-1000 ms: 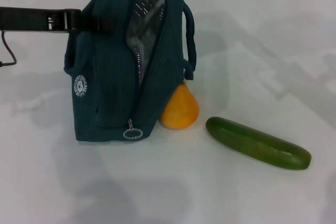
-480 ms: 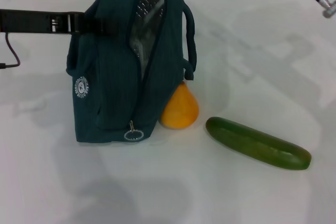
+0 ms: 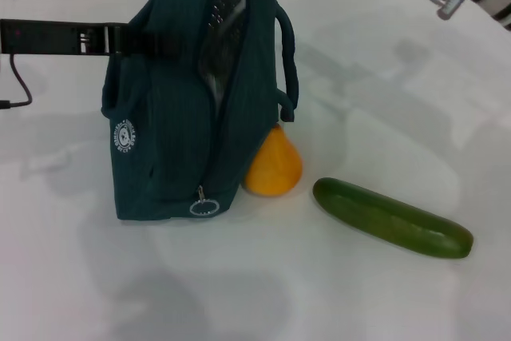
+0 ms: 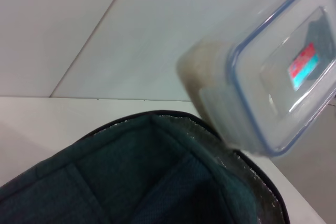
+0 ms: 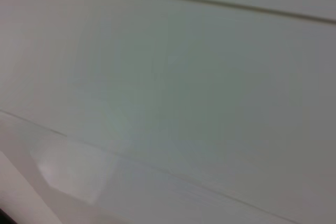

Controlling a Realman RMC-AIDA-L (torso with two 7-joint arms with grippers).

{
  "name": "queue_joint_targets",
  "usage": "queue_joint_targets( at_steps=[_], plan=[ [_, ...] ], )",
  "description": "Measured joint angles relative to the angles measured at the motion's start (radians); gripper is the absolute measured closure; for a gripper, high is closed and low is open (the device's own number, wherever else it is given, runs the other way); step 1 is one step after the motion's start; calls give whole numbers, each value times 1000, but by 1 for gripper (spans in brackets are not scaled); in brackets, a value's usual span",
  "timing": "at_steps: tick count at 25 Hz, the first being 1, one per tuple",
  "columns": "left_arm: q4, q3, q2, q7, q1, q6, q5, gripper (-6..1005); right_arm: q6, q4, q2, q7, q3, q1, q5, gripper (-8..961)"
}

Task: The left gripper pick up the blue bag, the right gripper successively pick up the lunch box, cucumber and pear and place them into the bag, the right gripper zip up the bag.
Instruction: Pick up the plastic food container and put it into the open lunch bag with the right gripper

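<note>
Nearest on the white surface (image 3: pixel 335 293) lies the cucumber (image 3: pixel 391 218), smooth and likely slippery, best pinched across its middle. Behind it the pear (image 3: pixel 273 165) leans against the blue bag (image 3: pixel 172 125); firm and rounded, it probably wants a hold around its wide base. The soft bag stands open, its left side at the left gripper (image 3: pixel 120 37), whose fingers I cannot tell. The rigid, slick lunch box (image 4: pixel 268 85) hangs tilted over the mouth. The right gripper itself is unseen.
</note>
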Motion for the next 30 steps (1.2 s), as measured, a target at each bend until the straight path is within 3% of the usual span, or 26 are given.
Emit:
queue_joint_targets(
  at_steps=[10, 22, 25, 30],
  plan=[
    [-23, -7, -1, 18, -7, -5, -15, 935, 73, 52, 0, -45, 11, 61, -81, 751],
    [-26, -48, -3, 34, 2, -21, -39, 934, 107, 73, 0, -75, 20, 49, -139, 740],
    [-26, -49, -3, 39, 1, -23, -40, 934, 113, 87, 0, -93, 64, 49, -184, 738],
    [-33, -49, -3, 54, 0, -30, -50, 934, 131, 104, 0, -115, 236, 45, -369, 733]
  ],
)
